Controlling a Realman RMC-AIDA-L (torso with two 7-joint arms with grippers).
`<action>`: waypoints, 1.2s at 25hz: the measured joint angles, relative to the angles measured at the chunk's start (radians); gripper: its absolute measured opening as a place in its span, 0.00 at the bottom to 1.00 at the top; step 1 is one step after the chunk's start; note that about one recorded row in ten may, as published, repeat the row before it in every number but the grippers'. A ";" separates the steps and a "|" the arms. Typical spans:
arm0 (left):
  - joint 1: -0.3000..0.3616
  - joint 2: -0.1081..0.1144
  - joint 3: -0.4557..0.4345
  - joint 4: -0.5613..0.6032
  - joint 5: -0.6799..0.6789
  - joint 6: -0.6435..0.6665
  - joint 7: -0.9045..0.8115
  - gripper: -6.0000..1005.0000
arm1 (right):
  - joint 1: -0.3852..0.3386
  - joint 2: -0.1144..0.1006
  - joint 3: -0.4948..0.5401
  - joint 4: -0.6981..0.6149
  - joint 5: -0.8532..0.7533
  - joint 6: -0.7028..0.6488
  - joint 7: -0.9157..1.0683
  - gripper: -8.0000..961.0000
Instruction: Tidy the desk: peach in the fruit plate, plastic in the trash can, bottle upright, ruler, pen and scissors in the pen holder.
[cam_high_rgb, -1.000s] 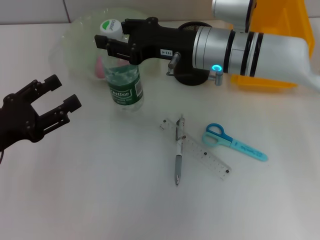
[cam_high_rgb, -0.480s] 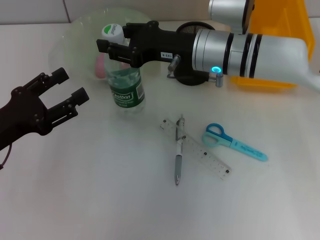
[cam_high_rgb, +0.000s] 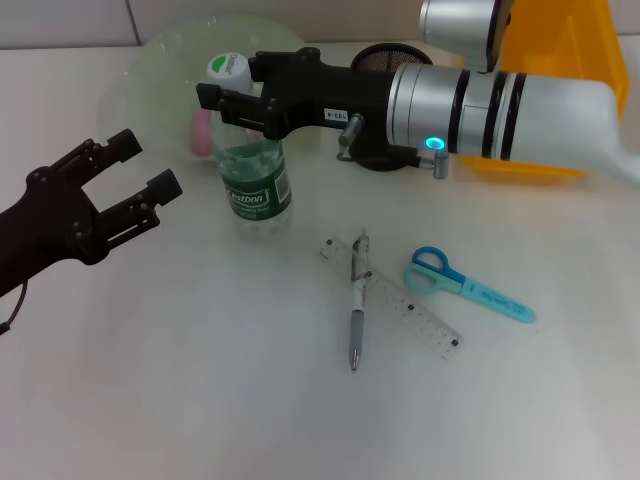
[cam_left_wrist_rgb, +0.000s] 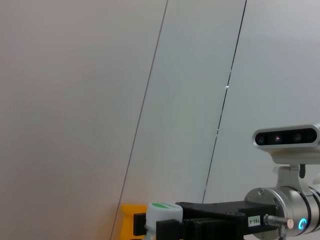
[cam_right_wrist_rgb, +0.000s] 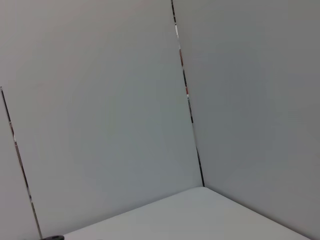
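Progress check. The bottle (cam_high_rgb: 252, 160) stands upright in the upper-left quarter of the head view, white cap (cam_high_rgb: 228, 69) up, base on the desk (cam_high_rgb: 200, 380). My right gripper (cam_high_rgb: 232, 103) reaches in from the upper right and its jaws are closed around the bottle's neck just under the cap, so I judge the upright step as nearly finished but not yet let go. The left wrist view shows the same grip from the side: cap (cam_left_wrist_rgb: 163, 210) and black fingers along the bottom edge.

Something pink (cam_high_rgb: 203, 133) lies in the clear fruit plate (cam_high_rgb: 150, 70) behind the bottle; it may be the peach, I cannot tell. The yellow trash can (cam_high_rgb: 560, 50) sits at the upper right; I cannot see whether the plastic is in it. Still to do: the ruler (cam_high_rgb: 400, 305) and pen (cam_high_rgb: 358, 300) lie crossed at frame centre, the scissors (cam_high_rgb: 465, 284) just to their right, none in the black mesh pen holder (cam_high_rgb: 385, 60) at top centre, partly hidden by the right arm.

My left gripper (cam_high_rgb: 128, 192) hangs at middle left, jaws spread wide, holding nothing, well apart from the bottle.

Against a second ago: the left gripper has moved slightly toward the bottle, and the bottle with the right gripper has shifted slightly rightward. The stationery has not moved.
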 joint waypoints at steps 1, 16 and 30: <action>-0.002 0.000 0.000 0.000 0.000 -0.001 0.000 0.80 | -0.002 0.000 0.000 0.000 0.000 0.000 0.003 0.46; -0.001 0.000 0.000 -0.001 0.000 -0.002 0.007 0.80 | -0.030 0.000 0.000 -0.004 0.000 -0.032 0.032 0.61; -0.002 0.000 0.000 -0.001 0.000 0.005 0.007 0.80 | -0.321 -0.009 -0.147 -0.559 -0.012 -0.314 0.407 0.61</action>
